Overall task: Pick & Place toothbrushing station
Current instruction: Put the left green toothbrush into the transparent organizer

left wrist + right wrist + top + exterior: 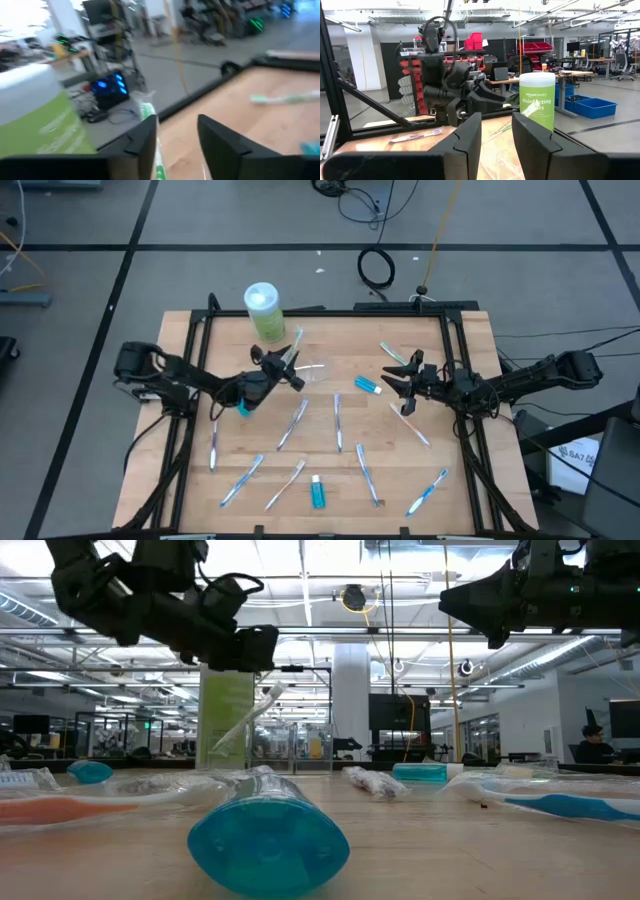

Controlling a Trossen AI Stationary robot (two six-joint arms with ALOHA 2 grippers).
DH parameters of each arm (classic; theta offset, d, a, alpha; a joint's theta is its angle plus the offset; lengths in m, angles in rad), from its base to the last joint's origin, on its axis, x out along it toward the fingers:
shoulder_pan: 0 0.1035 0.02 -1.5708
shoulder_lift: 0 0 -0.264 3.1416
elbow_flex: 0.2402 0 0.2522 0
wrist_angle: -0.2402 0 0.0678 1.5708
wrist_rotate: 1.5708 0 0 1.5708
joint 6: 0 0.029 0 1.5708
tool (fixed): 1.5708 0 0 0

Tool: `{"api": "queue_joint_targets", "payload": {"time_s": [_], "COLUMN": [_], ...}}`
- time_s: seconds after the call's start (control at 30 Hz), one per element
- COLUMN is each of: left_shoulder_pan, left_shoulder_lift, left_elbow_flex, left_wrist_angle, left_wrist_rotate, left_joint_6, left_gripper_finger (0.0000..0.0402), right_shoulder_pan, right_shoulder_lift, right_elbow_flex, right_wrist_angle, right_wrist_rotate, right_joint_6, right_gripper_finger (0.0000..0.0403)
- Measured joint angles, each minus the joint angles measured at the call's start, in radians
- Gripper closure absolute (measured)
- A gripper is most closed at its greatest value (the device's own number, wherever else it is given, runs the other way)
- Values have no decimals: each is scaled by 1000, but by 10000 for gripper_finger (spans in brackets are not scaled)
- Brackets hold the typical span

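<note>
Toothbrush (296,343) is in the air near the green canister (265,312) at the table's (470,480) far edge, and the left claw (289,368), fingers opening, is letting it go, while the right claw (397,380) waits spread.

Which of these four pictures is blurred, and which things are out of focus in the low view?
Left wrist view: smeared all over, the green-labelled canister most of all. Low view: the near blue cap is soft, and the ceiling lights glare. High and right wrist views: sharp and evenly lit.
</note>
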Motion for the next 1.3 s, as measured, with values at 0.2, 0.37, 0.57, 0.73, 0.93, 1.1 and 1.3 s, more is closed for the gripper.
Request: {"api": "queue_joint_targets", "payload": {"time_s": [0.2,0.37,0.57,0.73,0.93,1.1,1.3], "left_shoulder_pan": [147,243,304,340,343,343,345], "left_shoulder_lift": [-133,-147,-137,-137,-87,-32,-32], "left_elbow_flex": [64,150,179,179,179,179,179], "left_wrist_angle": [-394,-629,-701,-733,-695,-660,-637], "left_wrist_rotate": [322,478,510,577,608,573,570], "left_joint_6": [-256,-286,-334,-406,-439,-426,-422], "left_gripper_finger": [169,148,147,147,147,147,165], "right_shoulder_pan": [0,0,0,0,0,0,0], "right_shoulder_lift": [0,0,0,0,0,0,0], "right_elbow_flex": [0,0,0,0,0,0,0], "right_wrist_angle": [0,0,0,0,1,1,1], "right_wrist_rotate": [0,0,0,0,0,0,0], "right_joint_6": [-6,-6,-6,-9,-17,-4,-12], "right_gripper_finger": [303,303,303,303,303,303,303]}}
